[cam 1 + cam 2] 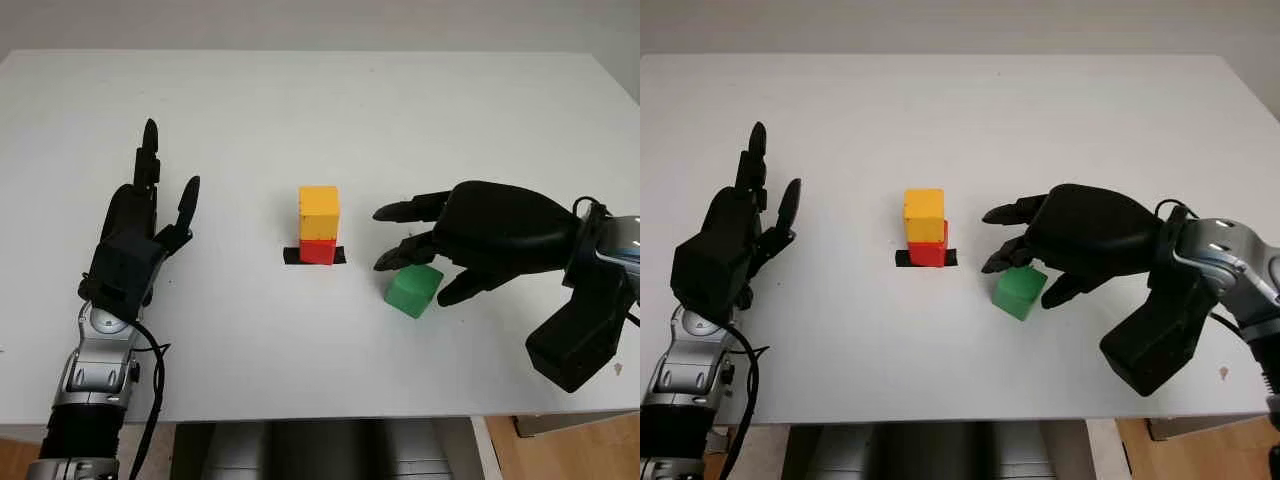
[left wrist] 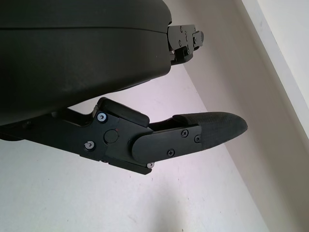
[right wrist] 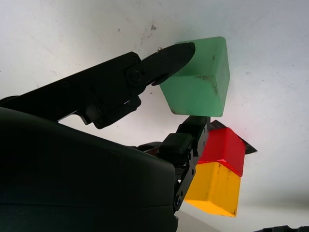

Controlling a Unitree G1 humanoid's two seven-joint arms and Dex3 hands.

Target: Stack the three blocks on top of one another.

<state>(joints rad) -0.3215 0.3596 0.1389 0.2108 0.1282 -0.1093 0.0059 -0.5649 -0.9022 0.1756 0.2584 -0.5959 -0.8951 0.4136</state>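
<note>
While right hand (image 1: 425,262) brackets green block (image 1: 413,289), unclosed: pinch opposite faces squarely; yellow-on-red stack (image 1: 319,237) just beyond fingertips.

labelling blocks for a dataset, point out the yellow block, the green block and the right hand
yellow block (image 1: 319,201), left eye view, top face
green block (image 1: 412,290), left eye view, its front side
right hand (image 1: 415,238), left eye view, midway between fingertips

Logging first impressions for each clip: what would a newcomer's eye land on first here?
Probably the small tower at the middle of the white table: a yellow block sitting on a red block, over a strip of black tape. Next, the right hand closing around the green block just right of the tower, fingers at its sides. The left hand is open, far left.
</note>
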